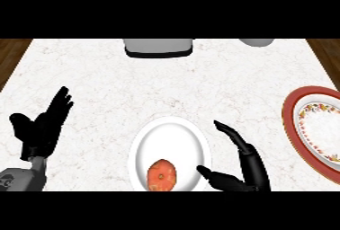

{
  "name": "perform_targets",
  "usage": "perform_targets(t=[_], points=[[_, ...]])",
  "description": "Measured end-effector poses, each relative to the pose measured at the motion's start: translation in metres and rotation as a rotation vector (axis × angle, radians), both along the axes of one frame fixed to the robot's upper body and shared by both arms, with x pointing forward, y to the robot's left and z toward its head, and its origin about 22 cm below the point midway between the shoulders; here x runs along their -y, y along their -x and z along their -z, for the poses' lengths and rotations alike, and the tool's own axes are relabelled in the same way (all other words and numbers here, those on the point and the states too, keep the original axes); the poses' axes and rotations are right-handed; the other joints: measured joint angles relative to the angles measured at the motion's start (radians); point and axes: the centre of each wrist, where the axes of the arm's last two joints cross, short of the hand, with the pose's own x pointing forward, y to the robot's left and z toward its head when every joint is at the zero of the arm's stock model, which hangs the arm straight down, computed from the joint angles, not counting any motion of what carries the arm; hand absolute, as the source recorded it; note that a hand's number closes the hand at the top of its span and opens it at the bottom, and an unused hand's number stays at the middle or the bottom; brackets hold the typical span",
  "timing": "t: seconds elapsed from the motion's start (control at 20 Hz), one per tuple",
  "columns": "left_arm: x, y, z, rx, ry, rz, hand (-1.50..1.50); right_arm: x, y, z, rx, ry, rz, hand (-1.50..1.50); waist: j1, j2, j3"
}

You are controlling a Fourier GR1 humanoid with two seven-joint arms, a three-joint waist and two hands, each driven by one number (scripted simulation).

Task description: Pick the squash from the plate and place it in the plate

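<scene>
An orange squash (pixel 163 176) lies on the near part of a white plate (pixel 169 139) at the counter's front centre. My right hand (pixel 242 168) stands just right of that plate, open, its fingers straight and pointing up-left, its thumb (pixel 211 174) close to the plate's rim and a little right of the squash. It holds nothing. A second plate (pixel 312 130), red-rimmed with a flowered band, sits at the right edge, partly cut off. My left hand (pixel 43 126) rests open at the left, fingers up, away from both plates.
A grey appliance with a dark base (pixel 158 47) stands at the counter's back centre. A pale round object (pixel 257 42) shows at the back right, mostly cut off. Dark wood (pixel 13 49) borders the marble counter on both sides.
</scene>
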Motion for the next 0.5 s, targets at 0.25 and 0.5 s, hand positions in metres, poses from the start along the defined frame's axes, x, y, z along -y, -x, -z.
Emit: perform_targets(t=[0.25, 0.5], points=[[0.01, -0.006, 0.002, -0.012, -0.001, 0.028, 0.0, -0.01, 0.032, 0.022, 0.011, 0.17, -0.045, -1.5, 0.016, 0.003, 0.0], [0.013, -0.013, -0.005, -0.012, -0.003, 0.034, 0.0, -0.012, 0.044, 0.006, -0.017, 0.3, -0.068, -1.5, 0.022, 0.004, 0.0]])
